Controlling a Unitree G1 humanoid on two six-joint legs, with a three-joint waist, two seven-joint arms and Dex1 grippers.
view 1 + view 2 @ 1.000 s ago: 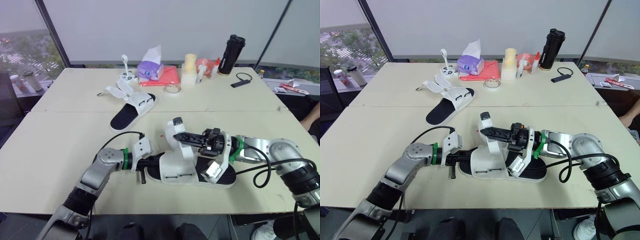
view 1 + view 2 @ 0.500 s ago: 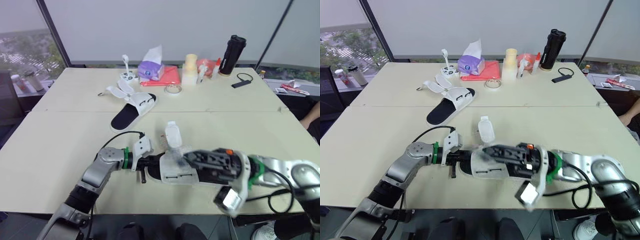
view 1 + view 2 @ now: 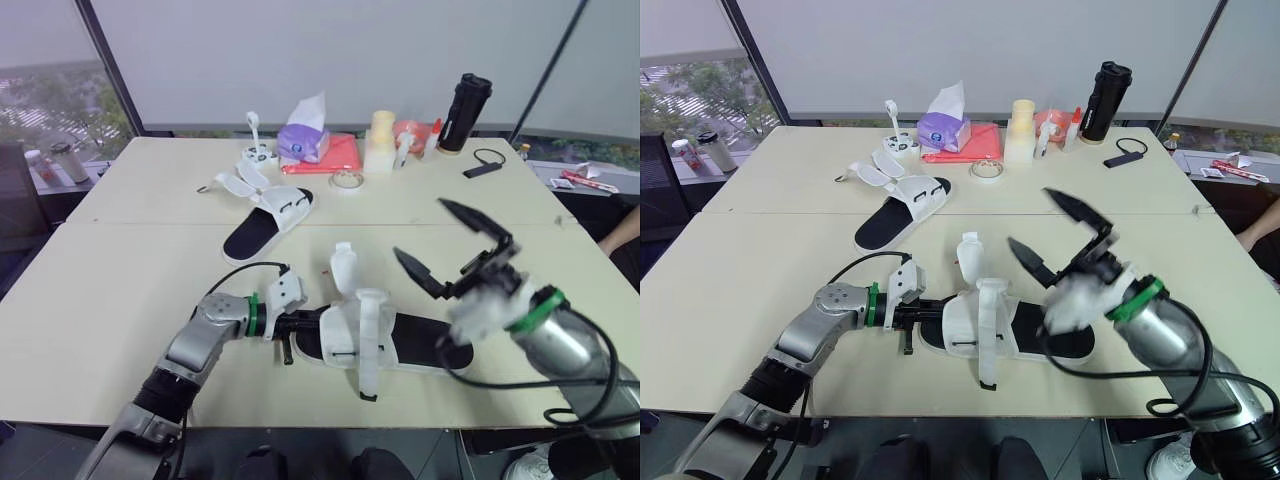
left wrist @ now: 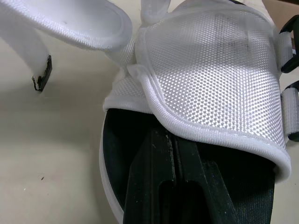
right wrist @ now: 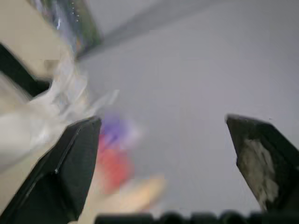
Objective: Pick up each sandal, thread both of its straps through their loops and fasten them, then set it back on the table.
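The near white-mesh, black-soled sandal (image 3: 385, 340) lies on the cream tabletop (image 3: 120, 260), its straps unfastened. The left end effector (image 3: 290, 326), fingers together, sits in its toe opening. The right end effector (image 3: 420, 228) hovers wide, empty. The far matching sandal (image 3: 265, 220) looks untouched.

Near sandal (image 3: 342, 338) unfastened; far sandal (image 3: 262, 222) too.

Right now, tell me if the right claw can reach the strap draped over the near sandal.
Probably yes. The right claw hangs open above the sandal, and the strap lies across its upper with nothing between them. The left claw sits at the sandal's other end, out of the path.
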